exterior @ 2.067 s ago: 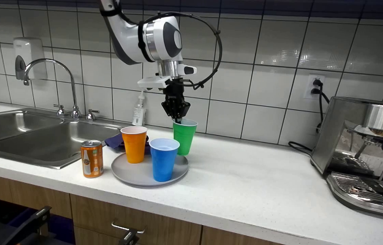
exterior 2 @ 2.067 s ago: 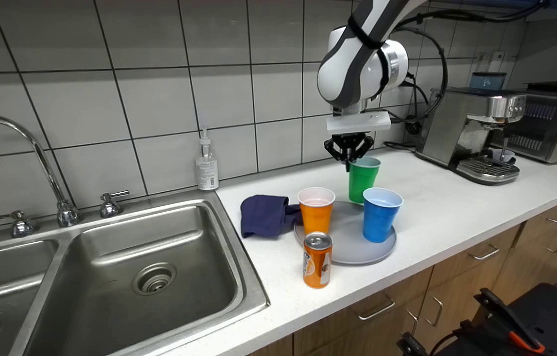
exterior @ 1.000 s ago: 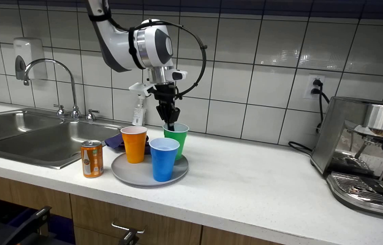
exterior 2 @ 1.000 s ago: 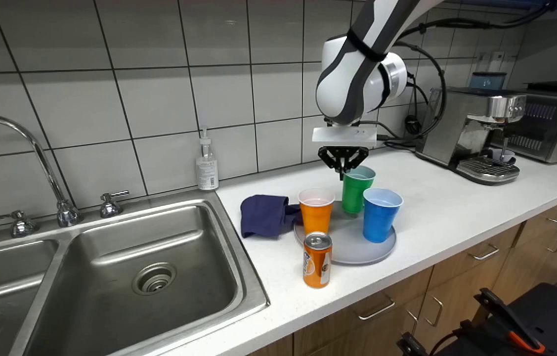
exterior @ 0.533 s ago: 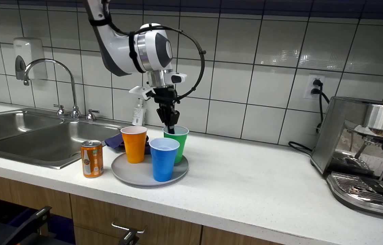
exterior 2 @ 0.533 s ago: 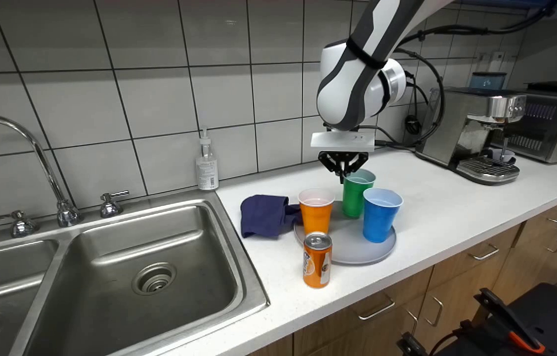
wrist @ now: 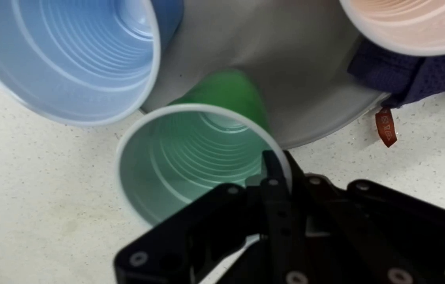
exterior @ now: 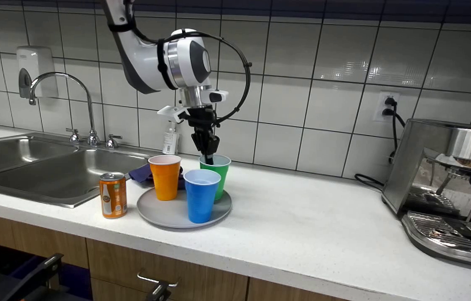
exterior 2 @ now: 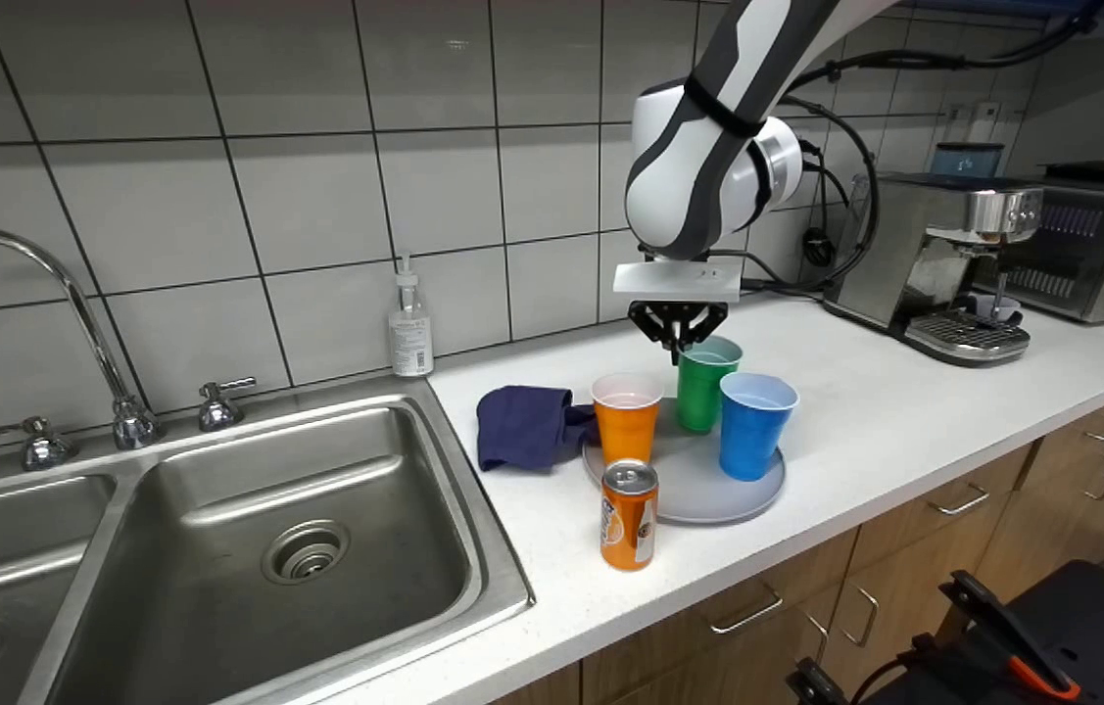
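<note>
Over the far part of the grey plate | green cup, upright; contact with plate cannot be told | gripper closed, pinching cup's rim, one finger inside, other outside | blue cup and orange cup standing near on plate

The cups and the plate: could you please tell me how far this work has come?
Looks done: the orange cup and the blue cup stand upright on the gray plate.
In hand: the gripper pinches the rim of the green cup; its base appears over the plate, but whether it touches, I cannot tell.
Left, probably: settling that cup, if needed, and opening the gripper, which has not let go.
</note>
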`<action>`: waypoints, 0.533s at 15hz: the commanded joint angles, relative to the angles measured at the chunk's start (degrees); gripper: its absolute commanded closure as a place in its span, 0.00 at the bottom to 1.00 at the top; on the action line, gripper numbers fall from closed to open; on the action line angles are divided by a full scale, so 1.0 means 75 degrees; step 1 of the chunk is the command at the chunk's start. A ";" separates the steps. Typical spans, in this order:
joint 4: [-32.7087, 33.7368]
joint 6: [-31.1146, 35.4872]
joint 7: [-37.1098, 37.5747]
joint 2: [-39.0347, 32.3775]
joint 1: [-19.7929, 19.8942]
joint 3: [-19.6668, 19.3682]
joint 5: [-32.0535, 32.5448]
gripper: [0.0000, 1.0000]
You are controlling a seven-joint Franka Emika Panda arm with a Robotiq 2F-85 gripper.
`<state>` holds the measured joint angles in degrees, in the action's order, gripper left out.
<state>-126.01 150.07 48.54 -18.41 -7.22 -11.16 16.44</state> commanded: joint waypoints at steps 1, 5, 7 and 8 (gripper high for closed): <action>-0.0105 0.0048 0.0155 0.0070 -0.0107 0.0006 0.0107 0.99; -0.0093 0.0036 0.0179 0.0019 -0.0181 -0.0013 0.0141 0.99; -0.0095 0.0059 0.0204 -0.0018 -0.0207 -0.0035 0.0172 0.99; -0.0093 0.0063 0.0214 -0.0040 -0.0220 -0.0043 0.0183 0.99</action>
<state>-126.30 150.07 48.55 -18.78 -8.30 -11.14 16.44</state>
